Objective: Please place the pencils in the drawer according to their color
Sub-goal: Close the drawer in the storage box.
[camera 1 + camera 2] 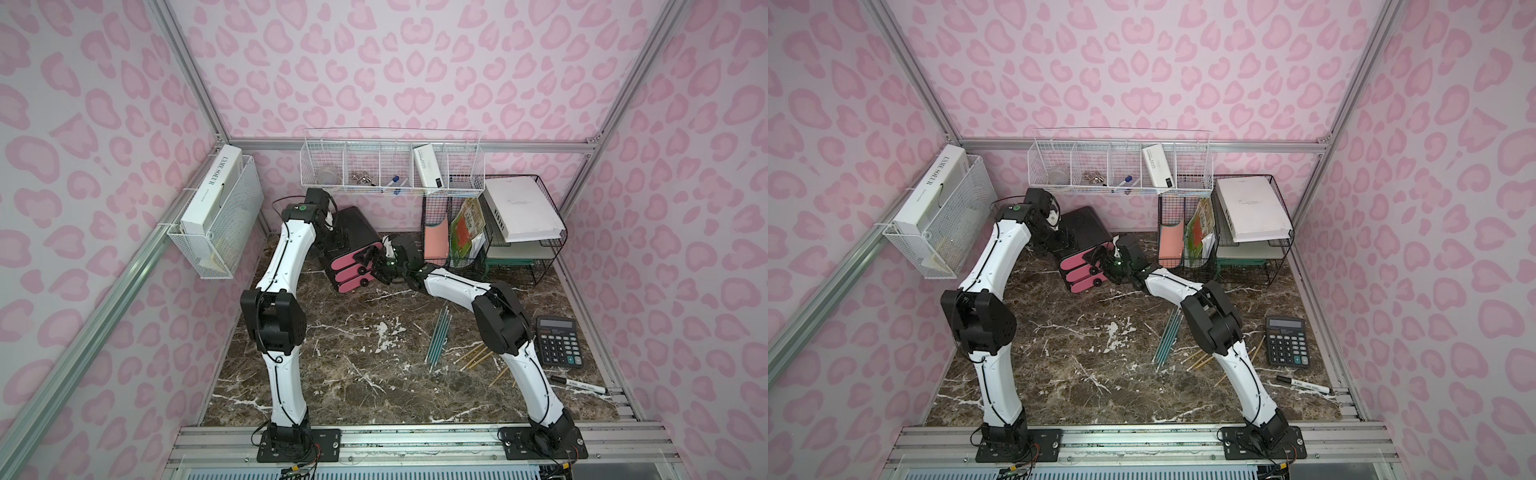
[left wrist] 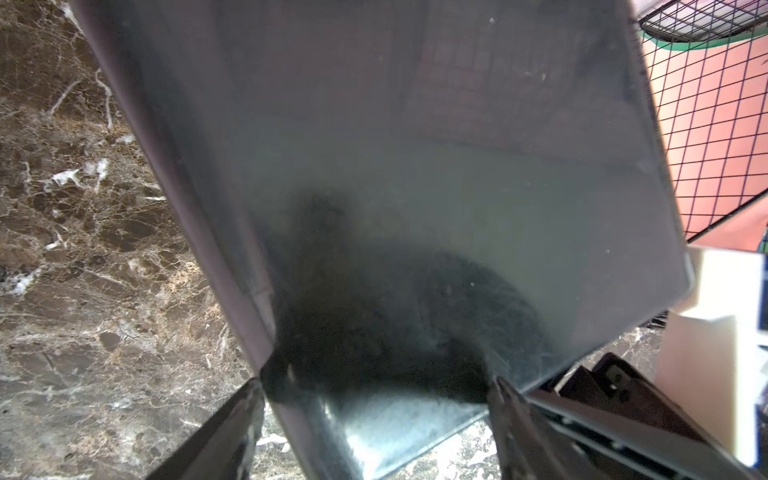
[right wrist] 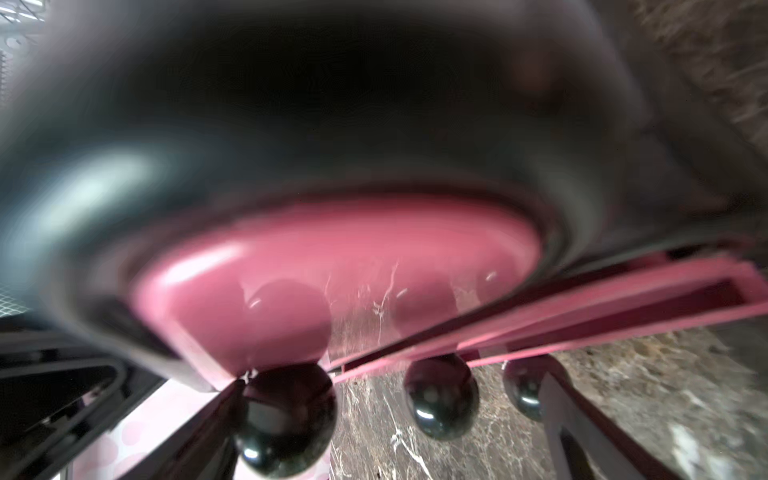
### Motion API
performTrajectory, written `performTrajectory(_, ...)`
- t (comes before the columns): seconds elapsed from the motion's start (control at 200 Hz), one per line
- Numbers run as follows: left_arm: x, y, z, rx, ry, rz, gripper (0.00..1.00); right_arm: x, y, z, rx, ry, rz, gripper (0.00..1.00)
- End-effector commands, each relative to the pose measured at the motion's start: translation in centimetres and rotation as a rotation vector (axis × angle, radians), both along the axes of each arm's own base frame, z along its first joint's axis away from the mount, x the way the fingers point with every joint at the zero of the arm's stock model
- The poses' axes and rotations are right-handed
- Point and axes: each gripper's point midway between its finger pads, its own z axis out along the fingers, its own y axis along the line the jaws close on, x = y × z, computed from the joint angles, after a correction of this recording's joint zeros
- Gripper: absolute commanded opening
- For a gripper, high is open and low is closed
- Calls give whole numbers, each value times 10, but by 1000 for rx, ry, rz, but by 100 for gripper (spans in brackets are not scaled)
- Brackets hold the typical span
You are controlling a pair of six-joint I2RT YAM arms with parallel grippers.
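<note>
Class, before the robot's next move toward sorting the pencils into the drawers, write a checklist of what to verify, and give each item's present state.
1. Right gripper jaws open at the round black knobs: ok.
2. Left gripper jaws straddle the small black cabinet with pink drawers; firm hold: cannot tell.
3. A pink drawer open far enough for pencils: cannot tell.
4. Teal-green pencils lying free on the brown marble tabletop: ok.
5. Yellow-tan wooden pencils unobstructed: not ok, partly hidden by the right arm in both top views.
</note>
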Motion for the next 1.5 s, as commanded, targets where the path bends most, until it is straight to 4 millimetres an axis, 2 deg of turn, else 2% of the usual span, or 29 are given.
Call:
performTrajectory(0.0,-36,10,-27,61,186,-2,83,-5,-3,-8,-25,31,8,100)
performTrajectory(0.13,-33,10,-21,56,172,5,84,-15,-11,4,18,8,4,100)
performTrajectory(0.155,-32,11,-19,54,166,7,84,-18,-12,-1,22,13,4,100)
performTrajectory(0.175,-31,10,-17,51,163,7,84,-20,-14,12,41,-1,4,100)
performTrajectory(0.235,-29,11,-13,48,153,10,84,-26,-18,17,67,-9,5,100)
performTrajectory(0.375,-27,11,-6,40,134,12,84,-37,-25,13,105,2,11,100)
performTrajectory(0.485,-27,12,-7,42,139,10,84,-41,-26,5,124,17,16,99)
performTrajectory(0.705,-29,12,-7,40,146,9,84,-29,-15,6,126,17,13,98)
performTrajectory(0.78,-29,11,-7,38,144,9,84,-21,-8,16,133,7,15,98)
performTrajectory(0.785,-29,11,-7,38,144,9,84,-21,-8,8,125,17,14,98)
performTrajectory(0.805,-29,11,-6,38,143,9,84,-18,-5,3,119,23,13,98)
performTrajectory(0.97,-30,12,-3,40,137,10,84,-3,10,-1,110,33,22,98)
performTrajectory(1.2,-27,19,11,53,91,45,86,-3,15,13,126,1,46,98)
performTrajectory(1.4,-20,17,37,27,-4,57,90,-9,12,29,160,-39,64,98)
performTrajectory(1.495,-19,15,47,14,-40,51,91,-12,10,43,186,-69,72,98)
